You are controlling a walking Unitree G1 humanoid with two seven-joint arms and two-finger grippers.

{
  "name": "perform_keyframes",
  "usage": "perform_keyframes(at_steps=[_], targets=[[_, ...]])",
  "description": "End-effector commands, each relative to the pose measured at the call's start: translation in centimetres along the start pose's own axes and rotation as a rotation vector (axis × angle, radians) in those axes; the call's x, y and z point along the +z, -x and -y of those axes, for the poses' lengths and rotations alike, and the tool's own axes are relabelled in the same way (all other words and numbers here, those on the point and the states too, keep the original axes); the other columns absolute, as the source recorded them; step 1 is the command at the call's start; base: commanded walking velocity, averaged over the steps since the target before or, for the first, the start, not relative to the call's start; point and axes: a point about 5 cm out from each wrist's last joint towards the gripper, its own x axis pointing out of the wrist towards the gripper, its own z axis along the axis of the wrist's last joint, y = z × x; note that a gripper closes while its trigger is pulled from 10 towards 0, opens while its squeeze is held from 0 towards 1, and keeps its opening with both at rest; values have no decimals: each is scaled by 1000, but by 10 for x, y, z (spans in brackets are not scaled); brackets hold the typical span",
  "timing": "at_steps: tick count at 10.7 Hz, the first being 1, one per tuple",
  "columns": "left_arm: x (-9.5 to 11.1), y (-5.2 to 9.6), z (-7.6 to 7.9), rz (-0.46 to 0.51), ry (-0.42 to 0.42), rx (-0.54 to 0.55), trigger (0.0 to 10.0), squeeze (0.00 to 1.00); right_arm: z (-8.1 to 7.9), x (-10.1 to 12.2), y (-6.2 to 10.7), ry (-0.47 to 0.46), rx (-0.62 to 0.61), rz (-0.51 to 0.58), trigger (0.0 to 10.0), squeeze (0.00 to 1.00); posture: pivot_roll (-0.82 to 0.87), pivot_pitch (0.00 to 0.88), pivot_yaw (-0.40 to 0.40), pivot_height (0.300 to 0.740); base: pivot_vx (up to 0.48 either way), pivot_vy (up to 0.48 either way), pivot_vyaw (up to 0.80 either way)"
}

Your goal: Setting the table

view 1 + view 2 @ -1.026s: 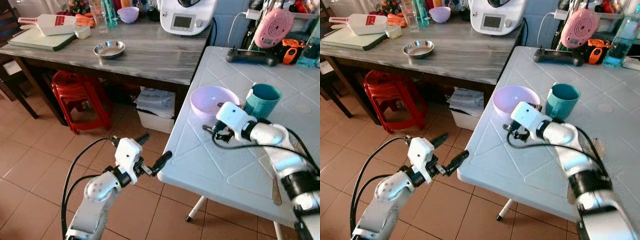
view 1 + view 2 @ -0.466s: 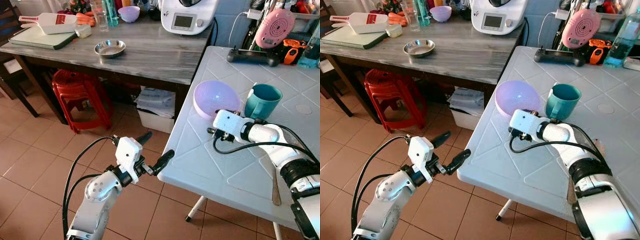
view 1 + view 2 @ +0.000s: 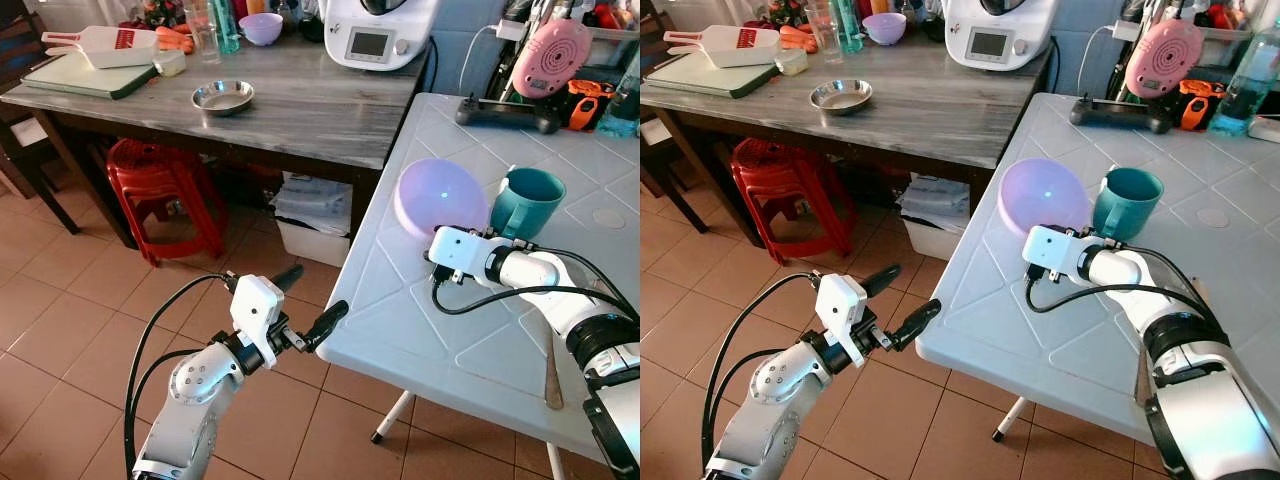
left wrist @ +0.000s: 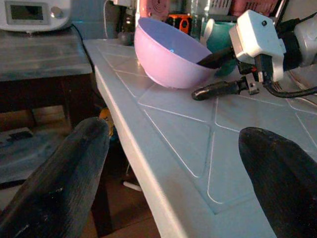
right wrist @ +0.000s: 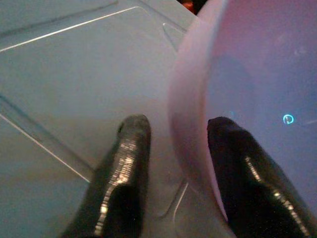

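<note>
beside the teal mug [image 3: 526, 199], right gripper's open fingers straddle tilted lilac bowl's rim

Red plastic stool [image 3: 160, 190] under wooden counter [image 3: 300, 105], white kitchen machine [image 3: 373, 32], steel dish [image 3: 222, 97]

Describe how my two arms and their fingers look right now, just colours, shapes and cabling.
Both arms are silver with rounded joints and a boxy white wrist block. The left gripper has two long black fingers, with black cables looping along the forearm. The right gripper has the same black fingers, a black cable curling under its forearm, and a black band further up the arm.
</note>
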Motion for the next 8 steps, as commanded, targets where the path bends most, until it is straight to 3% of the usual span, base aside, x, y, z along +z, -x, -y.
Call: perform_keyframes(at_steps=[1,8], targets=[[3,1,1,0,-13,-27,10000,0,4,-4,4,15,-3,-17,0,0,89,93,50,740,0,0,0],[0,-1,-1,-16,-25,-29,10000,0,8,4,2,68,-35,40,0,0,91,75,60,740,0,0,0]])
